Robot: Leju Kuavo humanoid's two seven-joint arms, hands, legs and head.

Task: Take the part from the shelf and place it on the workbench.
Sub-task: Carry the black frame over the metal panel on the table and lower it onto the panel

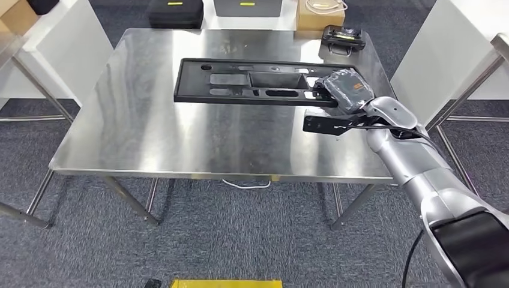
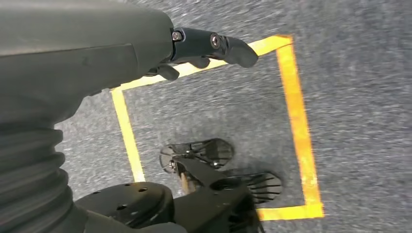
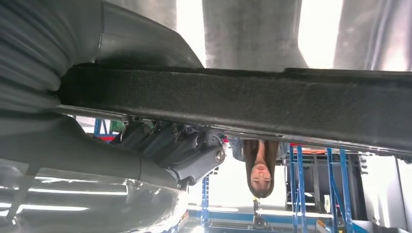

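- The part (image 1: pixel 252 81) is showing matte black.
- The table (image 1: pixel 150 132) is gleaming brushed silver.
- The floor (image 2: pixel 354 97) is looking speckled grey, with yellow tape (image 2: pixel 296 121).
- The right hand (image 1: pixel 345 90) is appearing dark grey, possibly orange-marked.

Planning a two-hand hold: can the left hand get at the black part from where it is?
Probably not as things stand. The left hand hangs over the carpet, while the black part is held above the workbench by the right hand.

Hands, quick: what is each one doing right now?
Left hand: hangs over the floor, holding nothing; open or closed cannot be told.
Right hand: grips one end of the long black part above the steel workbench.
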